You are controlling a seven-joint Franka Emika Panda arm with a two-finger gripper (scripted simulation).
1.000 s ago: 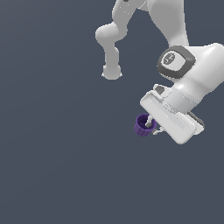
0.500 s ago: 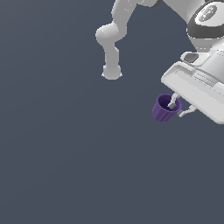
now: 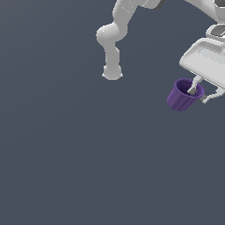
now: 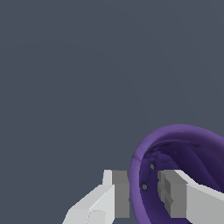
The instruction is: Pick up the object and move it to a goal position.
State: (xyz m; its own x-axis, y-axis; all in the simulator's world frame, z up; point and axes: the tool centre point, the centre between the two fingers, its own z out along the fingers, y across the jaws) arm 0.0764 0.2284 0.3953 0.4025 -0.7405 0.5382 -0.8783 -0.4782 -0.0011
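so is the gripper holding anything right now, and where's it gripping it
Yes: the gripper holds the purple cup by its wall at the rim, one finger inside the cup and the other outside.

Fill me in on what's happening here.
A white Franka arm is carrying a small purple cup. Its gripper pinches the cup's wall, one finger inside the rim and the other outside, as the wrist view shows. In the exterior view the cup hangs tilted near that view's right edge, with only plain grey surface around it. No goal marker is visible, so how close it is to the target cannot be told.
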